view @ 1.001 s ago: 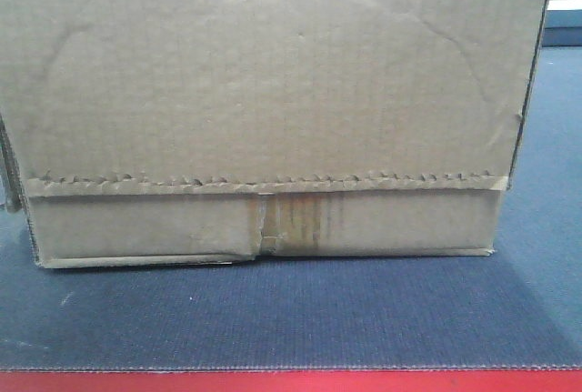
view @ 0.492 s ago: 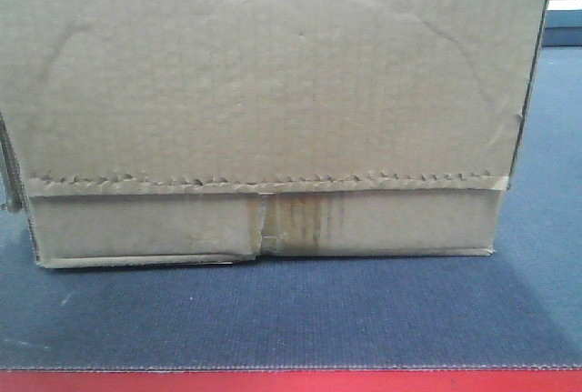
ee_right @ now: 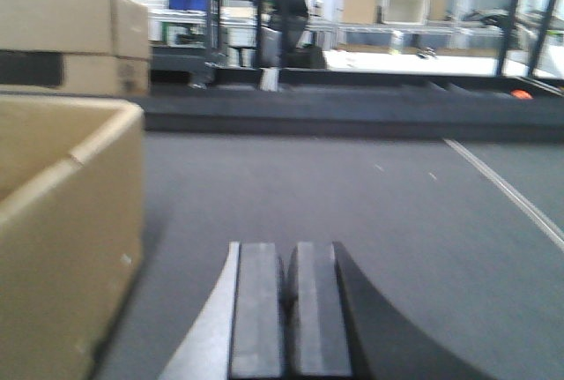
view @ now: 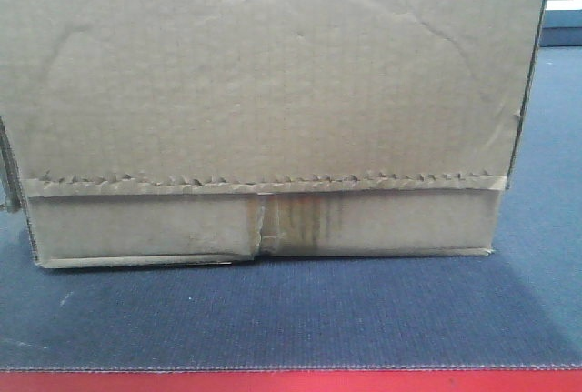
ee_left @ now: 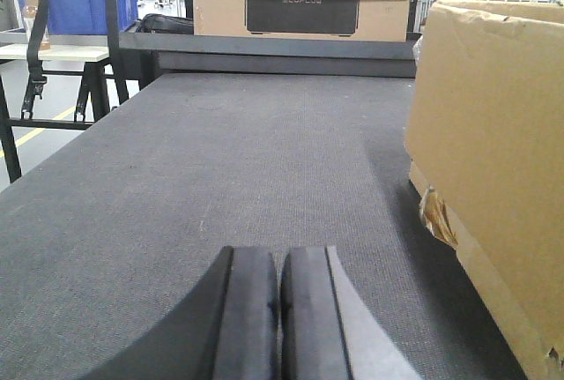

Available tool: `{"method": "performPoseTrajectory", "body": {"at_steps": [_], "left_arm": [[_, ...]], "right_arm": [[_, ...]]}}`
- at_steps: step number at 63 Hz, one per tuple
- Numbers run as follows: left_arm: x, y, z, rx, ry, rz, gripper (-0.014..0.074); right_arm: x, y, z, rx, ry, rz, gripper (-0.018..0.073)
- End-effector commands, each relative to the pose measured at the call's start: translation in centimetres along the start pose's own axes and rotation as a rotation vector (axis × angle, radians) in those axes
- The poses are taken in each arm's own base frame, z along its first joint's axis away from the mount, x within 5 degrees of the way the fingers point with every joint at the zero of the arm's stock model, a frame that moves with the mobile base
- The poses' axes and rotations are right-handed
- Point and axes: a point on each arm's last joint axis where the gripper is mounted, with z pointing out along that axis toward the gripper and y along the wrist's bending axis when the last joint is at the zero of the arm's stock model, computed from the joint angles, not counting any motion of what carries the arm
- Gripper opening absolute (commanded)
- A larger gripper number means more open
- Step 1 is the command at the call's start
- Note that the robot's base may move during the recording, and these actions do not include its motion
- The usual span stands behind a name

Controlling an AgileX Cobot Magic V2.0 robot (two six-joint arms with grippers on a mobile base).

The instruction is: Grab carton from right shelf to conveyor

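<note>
The large plain brown cardboard carton (view: 264,110) is already sitting on the dark grey-blue woven conveyor belt (view: 291,319), so I am judging delivery done, both my grippers' jaws (ee_left: 279,309) (ee_right: 286,309) resting together, empty, flanking it.

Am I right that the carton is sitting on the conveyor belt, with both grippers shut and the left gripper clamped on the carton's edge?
Not quite. The left gripper is shut on nothing: the left wrist view shows it over bare conveyor, apart from the carton to its right. The rest holds: the carton rests on the belt and the right gripper is shut too.
</note>
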Motion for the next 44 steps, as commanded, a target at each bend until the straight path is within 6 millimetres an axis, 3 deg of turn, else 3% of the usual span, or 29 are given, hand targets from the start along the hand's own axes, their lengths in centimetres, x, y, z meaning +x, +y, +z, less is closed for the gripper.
{"method": "performPoseTrajectory", "body": {"at_steps": [1,14,44], "left_arm": [[-0.2,0.0,-0.1,0.006,-0.018,-0.005,0.0015],[-0.2,0.0,-0.1,0.006,-0.018,-0.005,0.0015],[-0.2,0.0,-0.1,0.006,-0.018,-0.005,0.0015]], "right_arm": [[2.1,-0.1,-0.6,0.013,-0.027,-0.004,-0.0069],[6.4,-0.1,-1.6,0.015,-0.040,-0.004,-0.0069],[6.4,-0.1,-1.6,0.016,-0.045,-0.002,-0.0069]]}}
